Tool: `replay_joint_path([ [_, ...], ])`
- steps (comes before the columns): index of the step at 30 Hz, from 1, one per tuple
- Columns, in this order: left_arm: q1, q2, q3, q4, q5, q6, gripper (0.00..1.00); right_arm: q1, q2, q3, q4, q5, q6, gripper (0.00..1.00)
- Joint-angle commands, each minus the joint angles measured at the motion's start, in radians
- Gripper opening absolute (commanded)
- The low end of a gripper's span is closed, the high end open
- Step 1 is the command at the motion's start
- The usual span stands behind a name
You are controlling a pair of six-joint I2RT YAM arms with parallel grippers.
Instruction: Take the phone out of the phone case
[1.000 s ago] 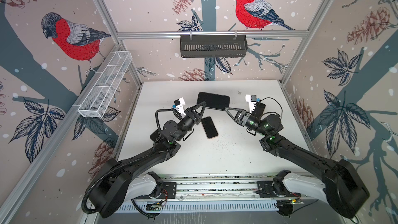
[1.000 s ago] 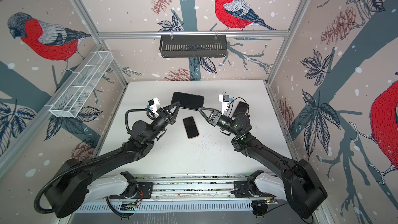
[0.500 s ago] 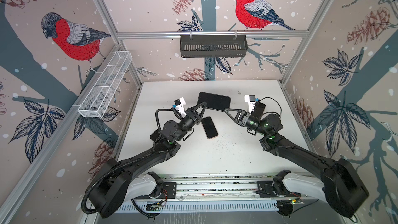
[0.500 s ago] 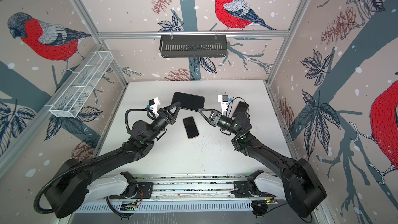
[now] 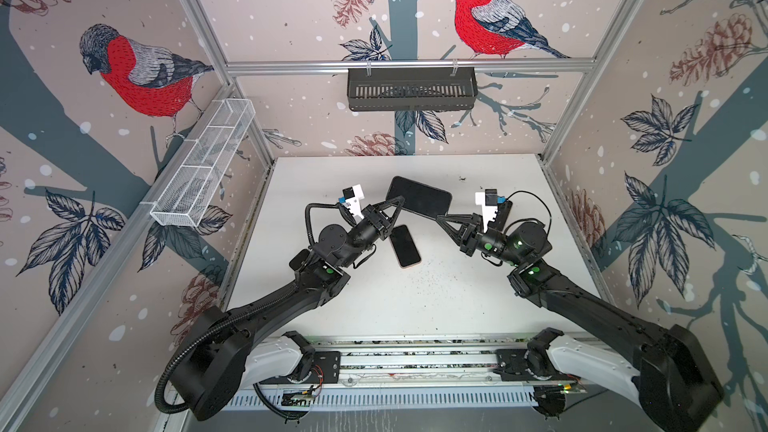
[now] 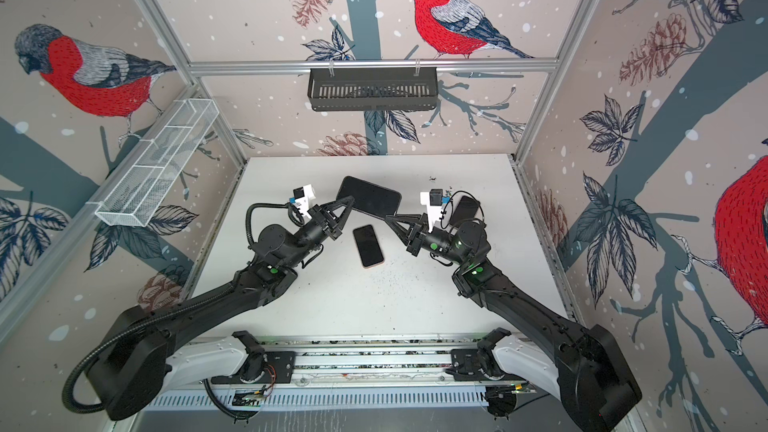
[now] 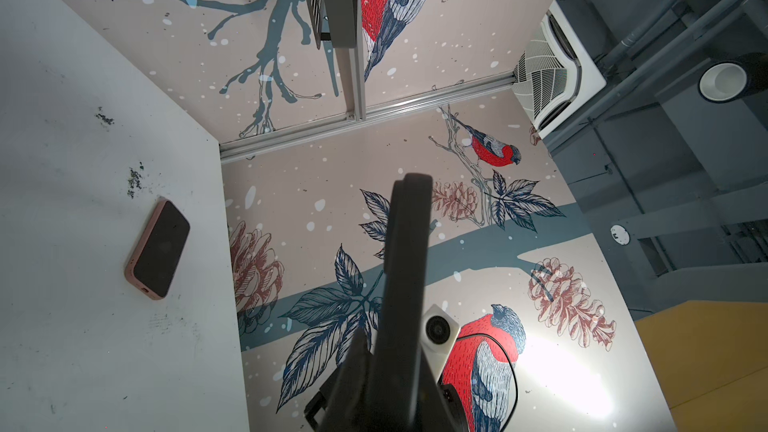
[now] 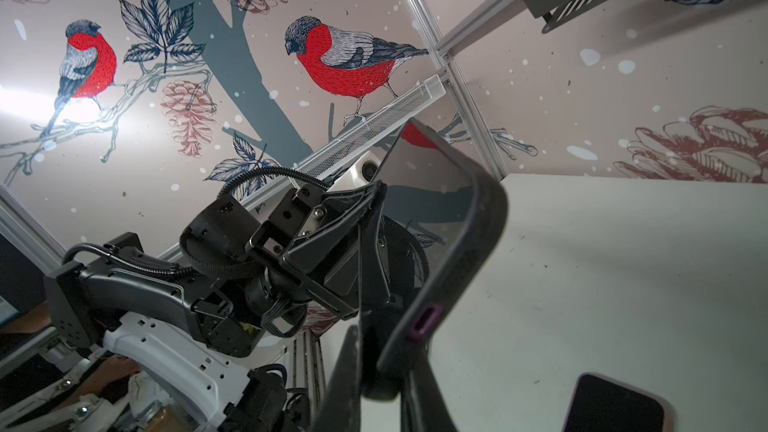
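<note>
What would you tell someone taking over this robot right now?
Left gripper: shut on one end of the black cased phone, which is held above the table.
Right gripper: shut on its opposite corner.
Also on the table: a pink-edged phone in the middle and a pink-cased phone behind the right arm.
Done: cased phone raised between both grippers.
Left: the phone still sits in its case and must come out.

Bright even light, soft shadows, glare on the wall, warped edges.
</note>
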State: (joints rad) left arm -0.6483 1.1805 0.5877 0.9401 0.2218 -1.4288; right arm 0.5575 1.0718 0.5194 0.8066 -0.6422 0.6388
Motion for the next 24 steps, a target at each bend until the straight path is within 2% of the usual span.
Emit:
replay_joint_path([
  [1, 0.001, -0.003, 0.045, 0.007, 0.062, -0.024, 0.00, 0.002, 0.026, -0.005, -0.128, -0.035, -0.318, 0.02],
  [8, 0.021, 0.026, 0.105, -0.044, 0.147, 0.002, 0.00, -0.005, 0.086, 0.028, -0.111, -0.088, -0.446, 0.02],
  [16, 0.077, 0.031, 0.161, -0.137, 0.259, 0.061, 0.00, -0.021, 0.130, 0.096, -0.090, -0.065, -0.476, 0.03],
  [18, 0.098, 0.026, 0.163, -0.138, 0.288, 0.066, 0.00, -0.022, 0.126, 0.103, -0.108, -0.041, -0.473, 0.07],
  [24, 0.192, -0.029, 0.196, -0.268, 0.376, 0.179, 0.00, -0.029, 0.031, 0.022, -0.138, 0.032, -0.456, 0.56],
])
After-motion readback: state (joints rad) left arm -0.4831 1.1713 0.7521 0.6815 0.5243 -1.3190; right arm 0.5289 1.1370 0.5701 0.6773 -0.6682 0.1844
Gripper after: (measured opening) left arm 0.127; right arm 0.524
